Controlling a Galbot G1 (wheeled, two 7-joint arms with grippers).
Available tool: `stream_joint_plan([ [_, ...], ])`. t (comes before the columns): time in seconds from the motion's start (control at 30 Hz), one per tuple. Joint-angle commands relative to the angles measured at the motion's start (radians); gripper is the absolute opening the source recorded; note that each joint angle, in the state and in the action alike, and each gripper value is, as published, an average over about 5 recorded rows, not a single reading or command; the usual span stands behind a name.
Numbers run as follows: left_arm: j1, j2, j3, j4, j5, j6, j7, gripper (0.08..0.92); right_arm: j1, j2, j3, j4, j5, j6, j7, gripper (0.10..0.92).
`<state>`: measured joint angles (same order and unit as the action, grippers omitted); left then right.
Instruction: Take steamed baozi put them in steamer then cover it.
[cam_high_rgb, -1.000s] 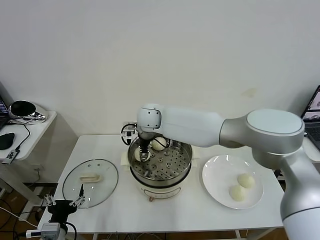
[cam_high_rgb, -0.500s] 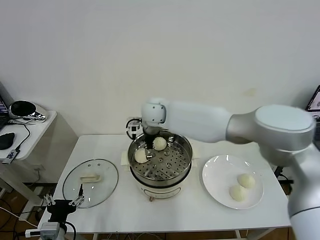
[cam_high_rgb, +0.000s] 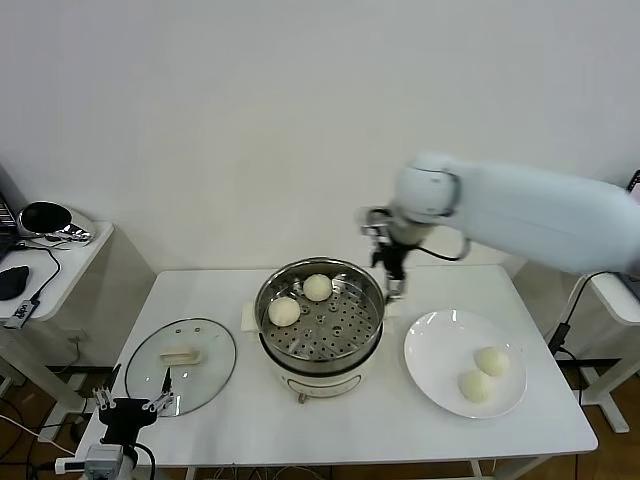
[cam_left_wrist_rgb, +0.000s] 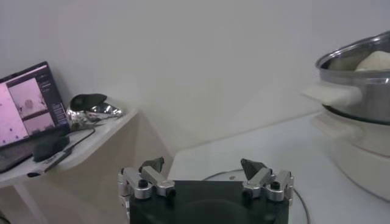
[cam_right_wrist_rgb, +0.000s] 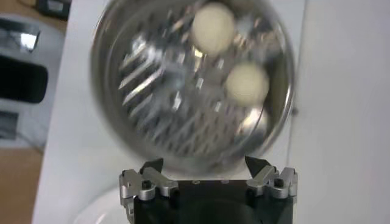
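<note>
While two baozi (cam_high_rgb: 301, 299) sit in the steamer (cam_high_rgb: 321, 325), our empty right gripper (cam_high_rgb: 392, 280) hangs at its 2 o'clock, fingers spread; our left gripper (cam_left_wrist_rgb: 206, 175) waits low, fingers spread.

The round shiny steel steamer pot (cam_high_rgb: 320, 322) is open on top. Two small cream-white buns (cam_high_rgb: 318, 287) sit at its back left side, so the near and right parts of the holed tray are free. The right claw (cam_high_rgb: 393, 283) hangs spread open just past the pot's right rim, maybe a little above it. The flat white round plate (cam_high_rgb: 440, 350) has bare room on its left half. The white counter (cam_high_rgb: 380, 425) in front is bare.
</note>
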<state>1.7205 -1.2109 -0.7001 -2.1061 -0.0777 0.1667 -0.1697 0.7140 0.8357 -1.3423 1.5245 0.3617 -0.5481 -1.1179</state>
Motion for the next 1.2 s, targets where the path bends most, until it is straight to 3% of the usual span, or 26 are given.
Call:
stream_joint_plan([
  [0.03,0.000,0.000,0.005,0.001,0.006,0.000,0.001,0.823,-0.110,-0.435,0.056,0.175,-0.232,0.173,-0.087,0.823],
  [0.23,0.004,-0.008,0.014,0.004,0.025,0.001,0.001,0.823,-0.439,-0.493,0.283,0.162,-0.349,0.219,-0.049,0.823],
  [0.5,0.018,-0.022,0.013,-0.003,0.039,0.002,0.001,0.823,-0.715,-0.456,0.463,0.096,-0.477,0.262,-0.009,0.823],
  [1.2,0.025,-0.032,-0.003,0.005,0.041,0.000,0.000,0.823,-0.889,-0.338,0.564,-0.046,-0.543,0.274,0.031,0.823],
])
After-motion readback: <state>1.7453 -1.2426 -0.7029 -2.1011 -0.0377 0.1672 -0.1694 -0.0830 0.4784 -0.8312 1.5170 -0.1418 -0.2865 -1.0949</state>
